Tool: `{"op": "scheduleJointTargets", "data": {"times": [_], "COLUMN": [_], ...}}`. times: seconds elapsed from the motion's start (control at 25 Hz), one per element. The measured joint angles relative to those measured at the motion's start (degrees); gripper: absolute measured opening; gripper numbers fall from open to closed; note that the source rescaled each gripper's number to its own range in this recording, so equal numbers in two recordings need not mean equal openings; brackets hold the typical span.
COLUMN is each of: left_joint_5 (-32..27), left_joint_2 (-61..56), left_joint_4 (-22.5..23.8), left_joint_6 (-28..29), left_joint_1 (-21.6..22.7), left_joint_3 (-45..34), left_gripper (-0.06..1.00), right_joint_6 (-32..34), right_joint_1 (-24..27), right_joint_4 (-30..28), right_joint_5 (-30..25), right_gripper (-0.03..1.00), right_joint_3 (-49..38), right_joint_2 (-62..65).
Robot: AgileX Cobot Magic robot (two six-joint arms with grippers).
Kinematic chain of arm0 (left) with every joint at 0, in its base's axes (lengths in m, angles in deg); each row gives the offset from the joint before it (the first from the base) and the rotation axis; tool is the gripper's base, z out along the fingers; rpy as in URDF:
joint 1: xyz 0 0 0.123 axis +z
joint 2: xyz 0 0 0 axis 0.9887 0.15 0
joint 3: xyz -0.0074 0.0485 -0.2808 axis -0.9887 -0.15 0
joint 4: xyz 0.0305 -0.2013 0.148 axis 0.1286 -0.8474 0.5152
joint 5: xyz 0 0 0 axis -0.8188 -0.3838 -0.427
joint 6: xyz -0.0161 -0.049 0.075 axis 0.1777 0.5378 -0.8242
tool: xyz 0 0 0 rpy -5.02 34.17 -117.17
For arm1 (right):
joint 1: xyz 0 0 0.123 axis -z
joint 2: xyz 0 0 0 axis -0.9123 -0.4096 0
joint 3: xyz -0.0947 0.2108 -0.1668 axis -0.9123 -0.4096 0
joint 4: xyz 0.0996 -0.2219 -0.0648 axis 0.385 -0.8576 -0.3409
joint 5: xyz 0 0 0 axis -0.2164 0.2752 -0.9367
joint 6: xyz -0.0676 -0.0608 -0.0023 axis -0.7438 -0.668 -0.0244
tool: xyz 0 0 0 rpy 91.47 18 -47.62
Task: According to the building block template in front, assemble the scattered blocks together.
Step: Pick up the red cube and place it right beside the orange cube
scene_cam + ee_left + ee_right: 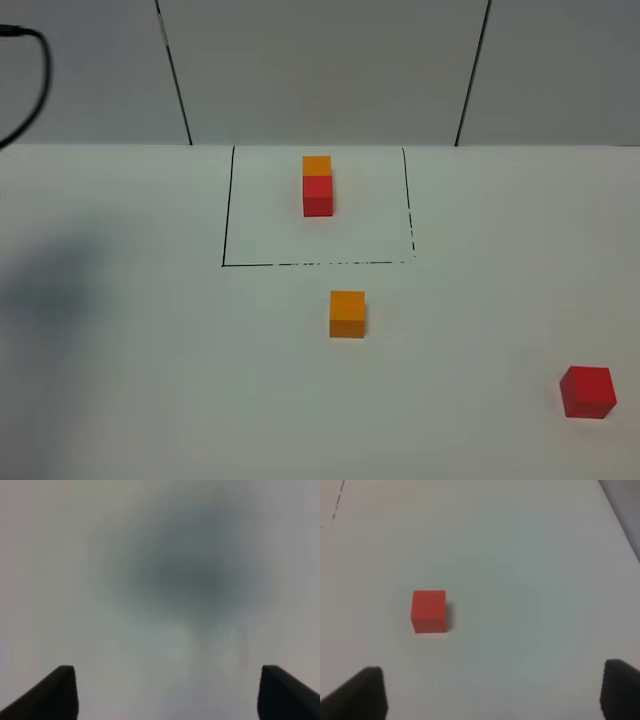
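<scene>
Assembly not begun: the template pair [318, 186] stands inside the drawn outline [228, 205] by the desk's [120, 400] far edge, the loose orange cube [347, 313] sits mid-desk just outside the outline's near line, and the loose red cube [587, 391] lies well apart toward the near right corner. Left claw [166, 680] gapes wide and empty over bare surface; right claw [493, 675] is likewise spread and empty, the red cube ahead of it, untouched. Outstanding, by my judgement: gripping both cubes and joining them to match.

The loose orange cube [347, 313] and, at four o'clock from it, the loose red cube [587, 391] look matt and smooth, wood or plastic I cannot tell; the white table [130, 400] is smooth and matt too.
</scene>
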Motion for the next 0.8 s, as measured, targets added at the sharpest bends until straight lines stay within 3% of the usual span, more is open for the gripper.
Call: {"op": "scheduleJointTargets", "data": {"times": [0.2, 0.8], "left_joint_5": [7.07, 7.35], "left_joint_2": [-20.44, -68.41], "left_joint_4": [-2.75, -9.42], "left_joint_6": [0.44, 0.48], "left_joint_1": [2.02, 2.02], "left_joint_3": [-12.22, -40.43], "left_gripper": [0.93, 0.93], "right_joint_6": [0.00, 0.00], "right_joint_1": [0.00, 0.00], "right_joint_4": [0.00, 0.00], "right_joint_5": [0.00, 0.00], "right_gripper": [0.72, 0.72], "right_joint_3": [0.00, 0.00], "right_joint_2": [0.00, 0.00]}}
